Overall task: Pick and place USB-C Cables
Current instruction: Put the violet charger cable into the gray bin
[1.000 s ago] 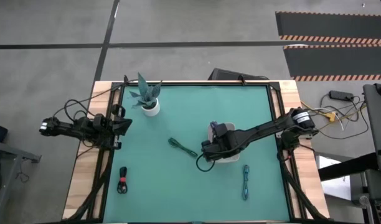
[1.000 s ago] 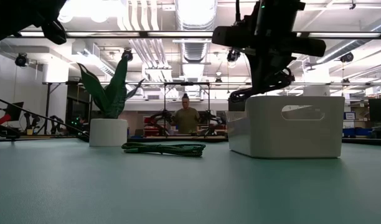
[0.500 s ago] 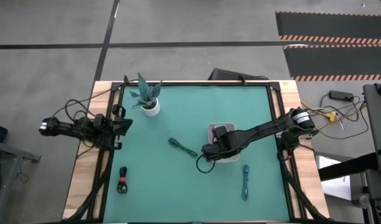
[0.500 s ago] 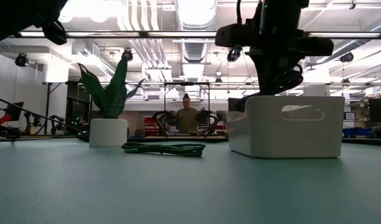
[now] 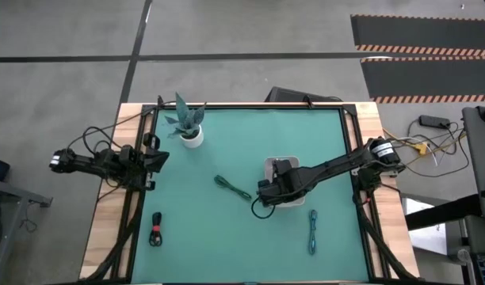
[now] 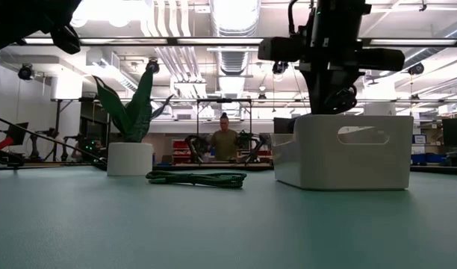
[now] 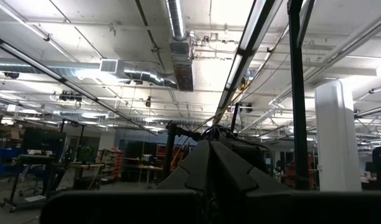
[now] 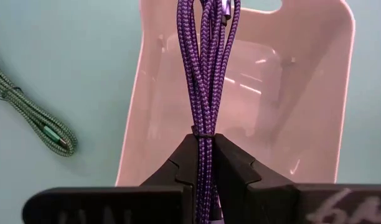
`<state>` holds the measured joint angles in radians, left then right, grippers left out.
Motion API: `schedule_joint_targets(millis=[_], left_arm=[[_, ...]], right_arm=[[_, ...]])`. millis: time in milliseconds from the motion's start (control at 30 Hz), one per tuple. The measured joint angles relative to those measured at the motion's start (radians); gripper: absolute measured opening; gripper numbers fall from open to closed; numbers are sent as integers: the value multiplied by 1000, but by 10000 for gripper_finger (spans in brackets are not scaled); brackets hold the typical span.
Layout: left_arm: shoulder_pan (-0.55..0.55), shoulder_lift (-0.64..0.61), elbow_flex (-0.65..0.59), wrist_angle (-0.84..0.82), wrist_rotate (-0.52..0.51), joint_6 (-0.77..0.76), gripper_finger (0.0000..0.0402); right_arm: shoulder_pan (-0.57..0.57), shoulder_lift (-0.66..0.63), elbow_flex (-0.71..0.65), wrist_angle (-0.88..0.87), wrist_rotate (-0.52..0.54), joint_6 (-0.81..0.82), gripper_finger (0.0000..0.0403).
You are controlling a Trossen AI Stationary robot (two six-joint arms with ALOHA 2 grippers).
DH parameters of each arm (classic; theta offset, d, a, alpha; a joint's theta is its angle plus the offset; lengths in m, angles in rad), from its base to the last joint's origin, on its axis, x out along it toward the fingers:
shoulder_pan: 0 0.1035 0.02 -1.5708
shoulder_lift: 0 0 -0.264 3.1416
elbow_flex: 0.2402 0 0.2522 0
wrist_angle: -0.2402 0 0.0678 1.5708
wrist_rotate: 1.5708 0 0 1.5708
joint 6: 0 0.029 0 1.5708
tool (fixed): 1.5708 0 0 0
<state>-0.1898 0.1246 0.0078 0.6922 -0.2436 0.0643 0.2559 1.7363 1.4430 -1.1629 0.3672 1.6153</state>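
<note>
The right gripper (image 8: 204, 155), clamped on the purple cable (image 8: 206, 74), has been shifted over the white tray (image 8: 315, 93) at frame centre within the last second; release appears imminent. The left gripper is shut and empty.

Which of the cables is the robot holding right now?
The purple braided cable. It is pinched in the right gripper above the white tray; the green, teal and black-and-red cables lie on the table.

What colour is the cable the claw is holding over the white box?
Purple, with a braided weave. The cable shows best in the right wrist view, pinched in the right claw above the white box.
</note>
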Motion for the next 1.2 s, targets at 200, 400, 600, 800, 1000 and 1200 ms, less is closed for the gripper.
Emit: schedule_joint_targets(millis=[200, 400, 600, 800, 1000, 1200], left_arm=[[0, 0, 0, 0, 0, 0, 0], [0, 0, 0, 0, 0, 2, 0], [0, 1, 0, -1, -15, 3, 0], [0, 12, 0, -1, -21, 3, 0], [0, 17, 0, -1, -24, 3, 0], [0, 17, 0, -1, -24, 3, 0]], right_arm=[[1, 0, -13, 2, 0, 26, 24], [2, 33, -22, 18, 0, 27, 24], [1, 74, -22, 21, -6, 27, 24], [1, 74, -22, 21, -8, 27, 24], [1, 74, -22, 23, 0, 37, 24], [1, 74, -22, 25, 0, 52, 24]])
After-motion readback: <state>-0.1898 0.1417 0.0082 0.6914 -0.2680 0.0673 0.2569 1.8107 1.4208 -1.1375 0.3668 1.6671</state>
